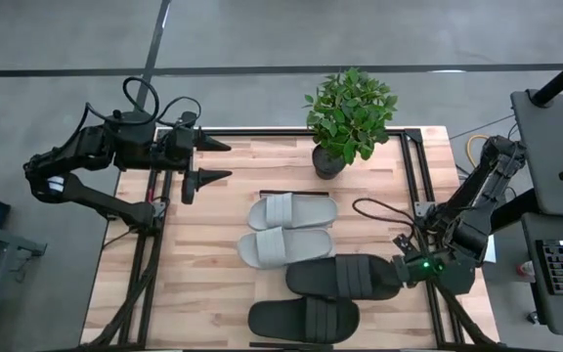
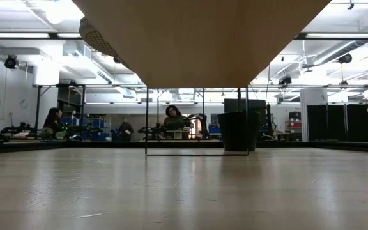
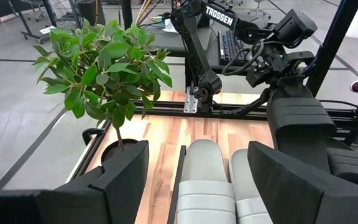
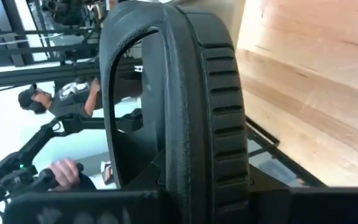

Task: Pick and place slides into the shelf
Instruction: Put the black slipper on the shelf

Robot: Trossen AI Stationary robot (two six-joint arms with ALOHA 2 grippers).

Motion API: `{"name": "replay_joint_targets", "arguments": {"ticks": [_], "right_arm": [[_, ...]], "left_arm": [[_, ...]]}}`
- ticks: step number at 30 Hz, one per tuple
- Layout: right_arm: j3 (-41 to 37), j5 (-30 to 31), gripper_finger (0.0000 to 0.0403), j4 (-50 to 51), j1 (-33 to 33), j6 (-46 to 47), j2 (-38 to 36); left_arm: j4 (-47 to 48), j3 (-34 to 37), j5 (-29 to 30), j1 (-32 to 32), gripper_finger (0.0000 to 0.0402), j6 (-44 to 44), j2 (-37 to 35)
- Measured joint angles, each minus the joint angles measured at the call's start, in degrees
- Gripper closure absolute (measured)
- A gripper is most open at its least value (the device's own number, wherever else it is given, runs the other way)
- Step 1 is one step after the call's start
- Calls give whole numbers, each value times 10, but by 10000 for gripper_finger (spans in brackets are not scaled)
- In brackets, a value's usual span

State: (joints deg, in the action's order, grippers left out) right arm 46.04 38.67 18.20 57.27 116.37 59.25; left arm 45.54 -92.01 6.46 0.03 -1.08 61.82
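Pale plank shelf (image 1: 213, 293) carries all four slides, and the right gripper (image 1: 399, 266), clamped on one black slide (image 1: 345, 277) near its right edge, could drag it askew; the left gripper (image 1: 213, 161) gapes empty.

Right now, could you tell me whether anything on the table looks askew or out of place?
Yes: one black slide is lifted and tilted in the right gripper, overlapping the grey slide beside it. The other black slide and the other grey slide lie flat.

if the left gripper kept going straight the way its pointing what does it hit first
Probably the pale grey slides: the open left gripper points across the table, and its wrist view shows that pair directly ahead between its fingers. It seems to sit higher, so it might pass over them toward the right arm.
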Motion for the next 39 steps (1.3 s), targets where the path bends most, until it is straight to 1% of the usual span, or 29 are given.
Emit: {"name": "replay_joint_targets", "arguments": {"ticks": [5,17,28,39], "right_arm": [[-2,3,360,17,11,31,0],[-13,6,360,23,6,51,7],[-13,-1,360,20,-17,49,36],[-13,-23,360,4,-19,32,38]], "left_arm": [[0,0,0,0,143,0,0],[-3,0,0,0,143,-2,0],[-22,0,-1,0,143,-1,16],[-21,0,-4,0,143,-1,25]]}}
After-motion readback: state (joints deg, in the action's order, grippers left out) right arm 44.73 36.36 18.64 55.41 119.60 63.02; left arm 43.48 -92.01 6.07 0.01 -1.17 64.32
